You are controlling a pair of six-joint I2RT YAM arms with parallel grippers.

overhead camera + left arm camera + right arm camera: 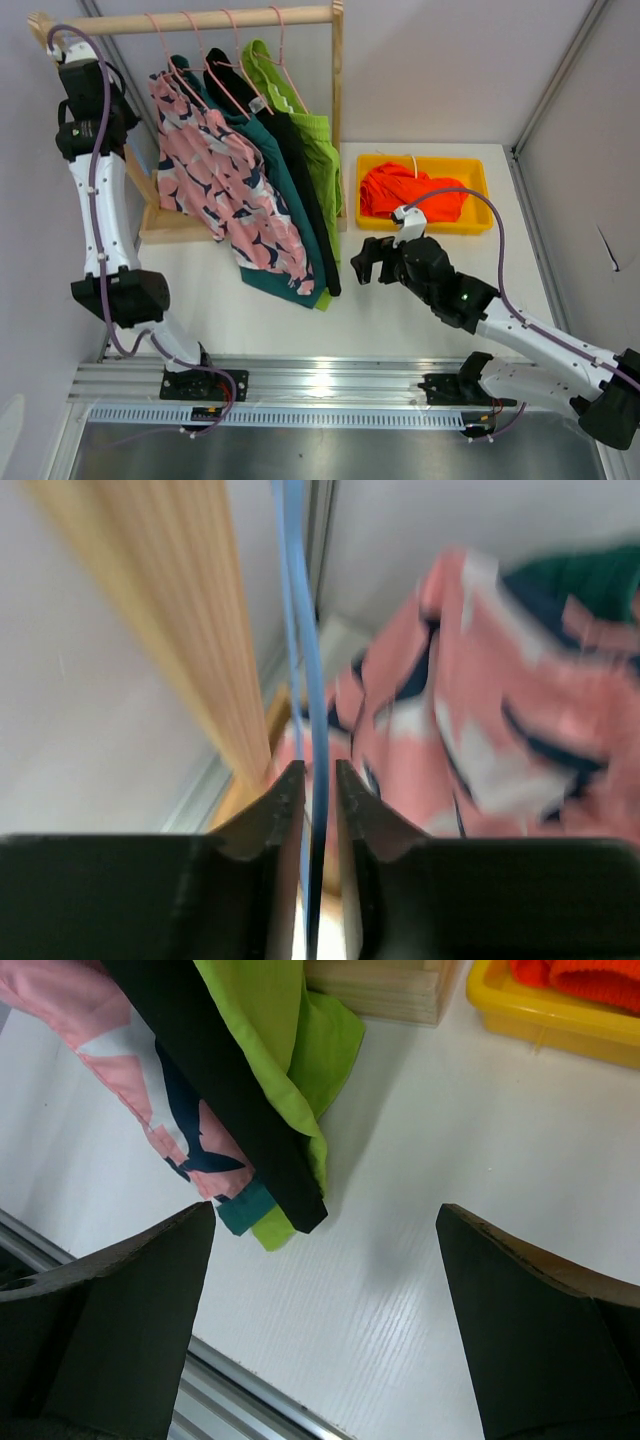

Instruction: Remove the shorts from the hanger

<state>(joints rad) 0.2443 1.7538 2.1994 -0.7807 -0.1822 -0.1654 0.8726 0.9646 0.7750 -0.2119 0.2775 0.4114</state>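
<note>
Four shorts hang on the wooden rack: pink with navy splotches, teal, black and lime green. The orange shorts lie in the yellow bin. My left gripper is raised at the rack's left end. In the left wrist view it is just opening around a thin blue hanger wire, with the pink shorts to the right. My right gripper is open and empty, well above the table. Its view shows the hems of the black shorts and the lime green shorts just ahead.
The rack's wooden base sits on the white table, and its post stands close to my left fingers. The yellow bin is at the back right. An aluminium rail runs along the table's near edge.
</note>
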